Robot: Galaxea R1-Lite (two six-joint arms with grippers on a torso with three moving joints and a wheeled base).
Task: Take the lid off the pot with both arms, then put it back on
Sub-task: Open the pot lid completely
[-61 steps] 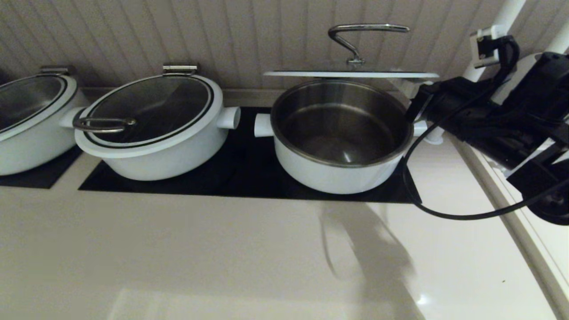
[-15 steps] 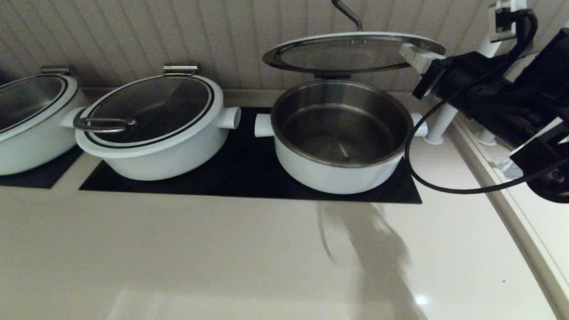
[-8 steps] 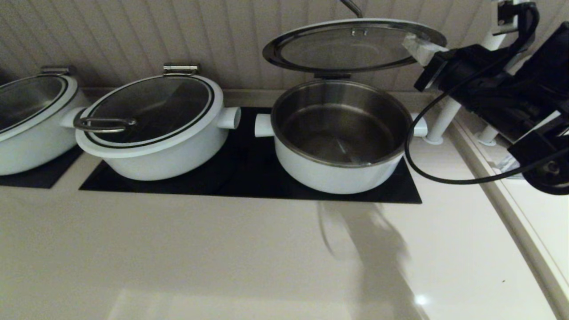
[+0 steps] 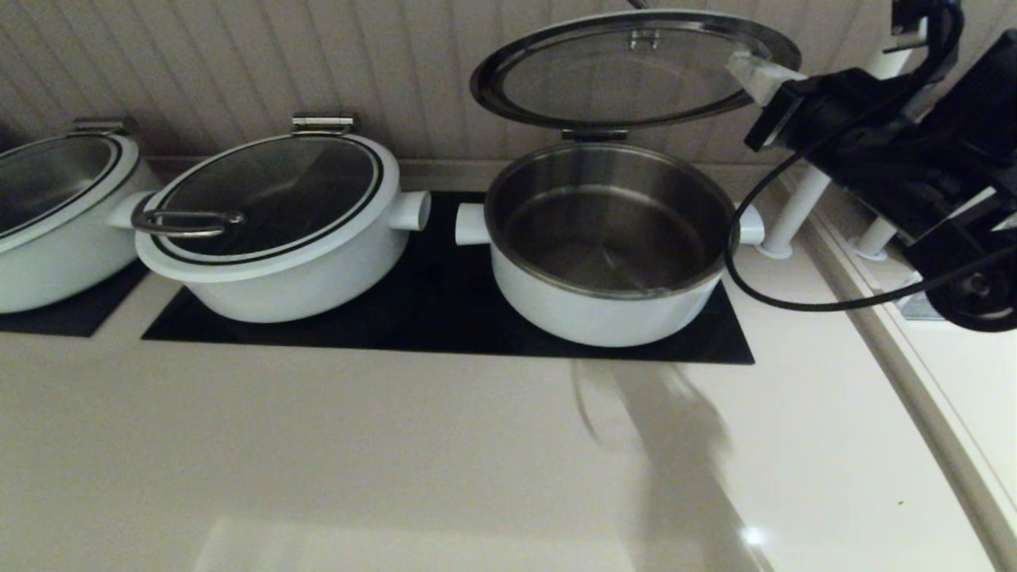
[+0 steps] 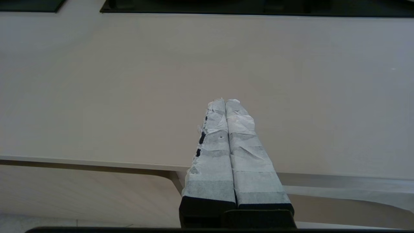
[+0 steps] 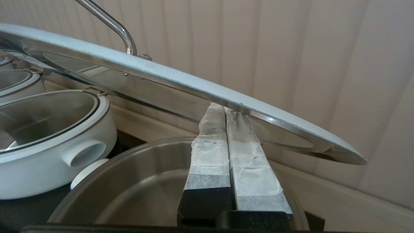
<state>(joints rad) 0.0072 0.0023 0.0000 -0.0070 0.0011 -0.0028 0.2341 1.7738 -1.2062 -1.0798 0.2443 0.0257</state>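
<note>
The round white pot (image 4: 604, 310) stands open on the black cooktop, its steel inside showing. The glass lid (image 4: 628, 71) is tilted up above it, front edge raised, back edge low at the hinge plate (image 4: 594, 135). My right gripper (image 4: 751, 71) is shut, its taped tips pressed against the underside of the lid's right rim. The right wrist view shows those tips (image 6: 224, 108) touching the lid's rim (image 6: 181, 81) above the pot (image 6: 129, 181). My left gripper (image 5: 225, 102) is shut and empty over the bare counter, out of the head view.
A wider white pot with a loop-handle lid (image 4: 270, 222) stands left of the open pot, and another (image 4: 48, 214) at the far left. The panelled wall is close behind. White posts (image 4: 794, 214) and a raised ledge (image 4: 914, 381) are on the right.
The lid's front edge has risen and the lid tilts more steeply, its underside now facing me. My right gripper has moved up with the rim. The pot has not moved.
</note>
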